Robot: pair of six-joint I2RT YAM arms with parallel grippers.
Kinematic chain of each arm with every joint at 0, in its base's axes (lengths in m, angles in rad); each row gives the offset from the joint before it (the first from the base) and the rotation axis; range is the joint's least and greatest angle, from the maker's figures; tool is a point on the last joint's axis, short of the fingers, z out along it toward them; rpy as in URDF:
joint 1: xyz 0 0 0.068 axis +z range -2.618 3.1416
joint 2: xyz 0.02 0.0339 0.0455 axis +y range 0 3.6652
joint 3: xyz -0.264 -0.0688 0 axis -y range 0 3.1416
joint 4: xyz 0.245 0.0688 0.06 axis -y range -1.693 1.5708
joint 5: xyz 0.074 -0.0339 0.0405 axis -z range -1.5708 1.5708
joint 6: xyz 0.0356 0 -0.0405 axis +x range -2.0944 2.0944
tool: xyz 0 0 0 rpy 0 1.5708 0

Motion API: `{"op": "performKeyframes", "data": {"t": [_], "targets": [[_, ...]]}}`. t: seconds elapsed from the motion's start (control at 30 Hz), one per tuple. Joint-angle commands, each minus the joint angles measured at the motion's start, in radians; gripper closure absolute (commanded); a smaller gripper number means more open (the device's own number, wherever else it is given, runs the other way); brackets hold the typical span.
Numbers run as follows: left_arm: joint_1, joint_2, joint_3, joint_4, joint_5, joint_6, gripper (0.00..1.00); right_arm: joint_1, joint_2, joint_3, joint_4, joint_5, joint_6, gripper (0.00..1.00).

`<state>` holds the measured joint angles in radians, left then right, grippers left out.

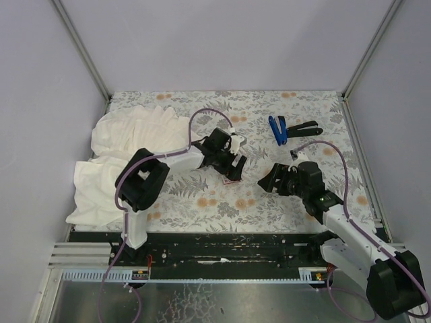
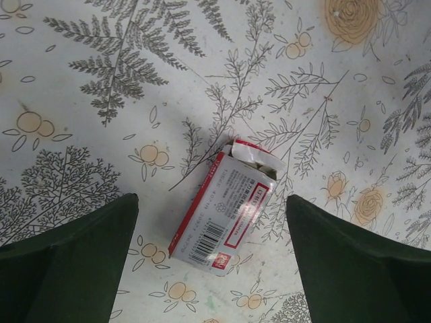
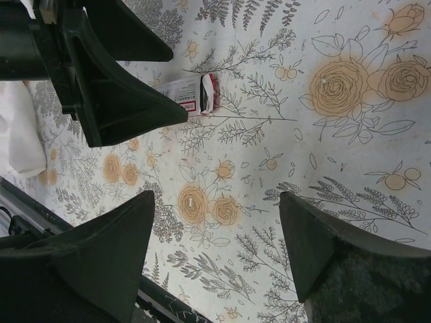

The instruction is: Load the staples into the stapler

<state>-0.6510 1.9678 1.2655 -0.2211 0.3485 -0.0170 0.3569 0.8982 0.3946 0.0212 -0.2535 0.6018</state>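
In the top view you see the stapler [image 1: 288,130] lying on the table [image 1: 202,108] at about 2 o'clock from the table's middle. It is opened in a V, with its blue arm on the left and its black arm pointing to 3 o'clock. No end effector is touching it. The box of staples [image 1: 231,180] lies flat near the middle of the table, just at 6 o'clock of the left end effector [image 1: 234,160]. In the left wrist view the box [image 2: 229,208] is between the two fingers [image 2: 74,262], which stand wide apart. There is bare table on both sides of it, so nothing is gripped. The box lies slanted there, with its barcode end at 7 o'clock and its torn-open end at 1 o'clock, where something white shows inside. You cannot tell from these views how high the fingers are above the table. The right end effector [image 1: 264,182] is at about 3 o'clock from the box, well apart from it, and at 6 o'clock from the stapler. Its fingers [image 3: 101,269] are also spread, with only the flowered table between them. In its wrist view the box shows at 11 o'clock, partly hidden behind the left end effector. A white cloth [image 1: 128,151] is bunched at the table's 9 o'clock side.
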Motion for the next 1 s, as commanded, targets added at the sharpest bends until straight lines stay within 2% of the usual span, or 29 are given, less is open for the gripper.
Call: {"op": "performKeyframes", "data": {"t": [0.0,0.17,0.4,0.53,0.77,0.97], "targets": [[-0.029,-0.005,-0.014,-0.004,0.015,0.068,0.13,-0.005,-0.038,-0.019,0.041,-0.01,0.023,0.18],[-0.077,0.024,-0.005,-0.049,-0.025,0.113,0.24,-0.005,-0.053,-0.036,0.024,-0.01,0.023,0.18],[-0.165,-0.003,-0.045,-0.05,-0.232,0.141,0.36,-0.005,-0.129,-0.065,-0.011,0.005,0.025,0.18],[-0.204,-0.038,-0.096,-0.028,-0.3,0.138,0.44,-0.004,-0.173,-0.083,-0.035,0.016,0.031,0.18],[-0.28,-0.105,-0.184,0.009,-0.301,0.116,0.53,-0.004,-0.193,-0.122,-0.096,0.056,0.105,0.18],[-0.366,-0.178,-0.254,0.02,-0.262,0.106,0.56,-0.004,-0.176,-0.164,-0.099,0.004,0.176,0.29]]}}
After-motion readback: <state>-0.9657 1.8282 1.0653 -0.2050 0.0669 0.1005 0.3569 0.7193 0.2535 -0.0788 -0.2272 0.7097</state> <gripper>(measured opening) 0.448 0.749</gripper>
